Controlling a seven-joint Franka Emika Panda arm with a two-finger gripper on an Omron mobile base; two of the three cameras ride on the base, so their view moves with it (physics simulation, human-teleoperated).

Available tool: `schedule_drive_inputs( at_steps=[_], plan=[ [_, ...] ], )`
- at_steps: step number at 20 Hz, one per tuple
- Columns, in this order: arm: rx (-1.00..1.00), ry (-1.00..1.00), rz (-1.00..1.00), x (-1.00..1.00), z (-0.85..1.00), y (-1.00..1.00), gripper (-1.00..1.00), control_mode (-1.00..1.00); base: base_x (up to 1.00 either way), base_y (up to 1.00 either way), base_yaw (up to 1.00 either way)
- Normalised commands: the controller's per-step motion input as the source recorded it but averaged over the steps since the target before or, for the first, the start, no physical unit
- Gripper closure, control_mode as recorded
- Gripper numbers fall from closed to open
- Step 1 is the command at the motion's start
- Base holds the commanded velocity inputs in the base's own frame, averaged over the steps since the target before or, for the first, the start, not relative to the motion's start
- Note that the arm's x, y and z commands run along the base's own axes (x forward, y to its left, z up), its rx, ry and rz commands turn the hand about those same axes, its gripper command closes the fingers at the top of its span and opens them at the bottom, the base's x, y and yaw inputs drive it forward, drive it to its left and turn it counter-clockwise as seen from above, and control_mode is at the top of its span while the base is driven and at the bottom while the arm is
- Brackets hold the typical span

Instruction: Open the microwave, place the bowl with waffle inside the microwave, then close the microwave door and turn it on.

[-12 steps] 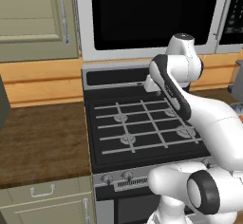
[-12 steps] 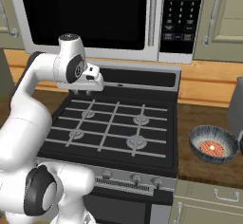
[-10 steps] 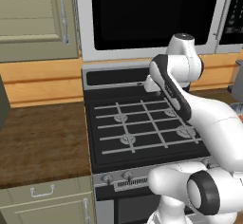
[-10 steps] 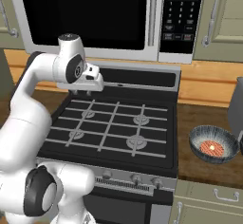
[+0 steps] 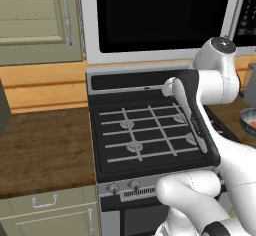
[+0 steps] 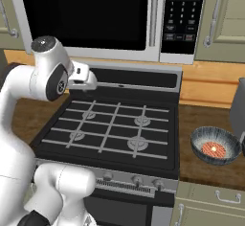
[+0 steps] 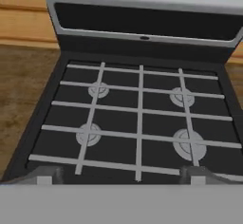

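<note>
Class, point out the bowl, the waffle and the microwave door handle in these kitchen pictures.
bowl [image 6: 197,141]: right base view, on its patterned left inner wall.
waffle [image 6: 214,149]: right base view, on the middle of the orange disc.
microwave door handle [image 6: 153,14]: right base view, midway along the upright silver bar.

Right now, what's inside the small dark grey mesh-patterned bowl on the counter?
The small dark grey mesh-patterned bowl holds the round orange-red waffle, lying flat at its bottom. Nothing else shows inside. The bowl's underside and the wooden counter beneath it are covered.
</note>
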Motion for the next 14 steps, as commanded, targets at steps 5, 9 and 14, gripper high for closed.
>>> schedule_drive_inputs(
  at_steps=[5, 9, 14],
  plan=[
    [0.00, -0.28, -0.12, -0.19, 0.84, -0.45, -1.00, -1.00, 0.00, 0.00, 0.00],
    [0.06, -0.04, -0.16, -0.01, 0.80, -0.83, -1.00, -1.00, 0.00, 0.00, 0.00],
    [0.09, 0.00, -0.15, 0.00, 0.79, -0.94, -1.00, -1.00, 0.00, 0.00, 0.00]
  ],
)
